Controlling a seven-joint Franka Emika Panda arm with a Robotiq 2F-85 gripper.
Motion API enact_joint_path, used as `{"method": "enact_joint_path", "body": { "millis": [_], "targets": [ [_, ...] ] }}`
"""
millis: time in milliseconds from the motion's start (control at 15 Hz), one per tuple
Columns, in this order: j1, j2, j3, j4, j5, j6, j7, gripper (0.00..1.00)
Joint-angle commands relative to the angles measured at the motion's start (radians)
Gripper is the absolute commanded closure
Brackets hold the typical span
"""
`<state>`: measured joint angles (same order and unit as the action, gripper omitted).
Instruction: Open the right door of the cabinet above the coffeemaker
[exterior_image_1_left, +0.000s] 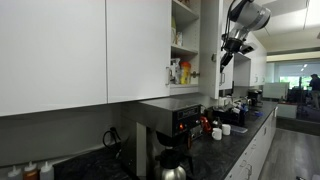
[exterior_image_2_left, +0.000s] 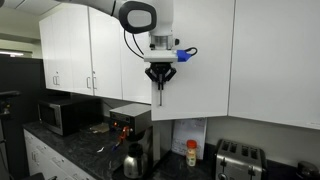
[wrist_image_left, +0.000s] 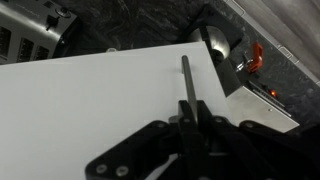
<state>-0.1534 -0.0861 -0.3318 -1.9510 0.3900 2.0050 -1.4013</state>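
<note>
White closed cabinet doors (exterior_image_2_left: 70, 50) fill the upper left of an exterior view, with a microwave (exterior_image_2_left: 60, 115) under them on the dark desk (exterior_image_2_left: 55, 148). The coffeemaker (exterior_image_2_left: 130, 122) is lower centre, just left of and below the pincer (exterior_image_2_left: 160, 80). The pincer hangs at centre frame pointing down, fingers either side of the thin dark handle (exterior_image_2_left: 161, 97) on the left edge of the right door (exterior_image_2_left: 200, 50). Gripping there makes sense: the handle sits at the door's free edge, away from the hinges, so the pull has the best leverage. A toaster (exterior_image_2_left: 235, 158) at lower right is not involved.

In an exterior view along the desk, open shelves (exterior_image_1_left: 183, 45) with bottles (exterior_image_1_left: 180, 72) show at centre. From that I judge the door is already partway out. The arm (exterior_image_1_left: 245, 15) reaches in from the upper right. The door panel itself is hard to make out there.

In the wrist view the door face fills left and centre, and the handle runs up from bottom centre. The pincer is closed down to the bar's width and clamped on it, holding nothing else. A coffee pot (wrist_image_left: 220, 42) shows upper right past the door's edge, so the grip sits over the machine.

Judgement: mid-pull. The next move needs to follow the hinge arc, or the fingers could slide off the thin bar.
</note>
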Motion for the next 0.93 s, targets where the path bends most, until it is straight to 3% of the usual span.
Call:
{"method": "enact_joint_path", "body": {
  "millis": [0,333,400,533,867],
  "targets": [
    [-0.055,0.018,-0.014,0.074,0.001,-0.171,-0.05,0.98],
    [-0.09,0.065,-0.016,0.142,-0.004,-0.248,-0.101,0.98],
    [-0.096,0.072,-0.017,0.154,-0.006,-0.265,-0.107,0.65],
    [-0.11,0.09,-0.017,0.189,-0.026,-0.31,-0.07,0.6],
    [-0.142,0.111,-0.02,0.289,-0.095,-0.472,0.033,0.21]
  ]
}}
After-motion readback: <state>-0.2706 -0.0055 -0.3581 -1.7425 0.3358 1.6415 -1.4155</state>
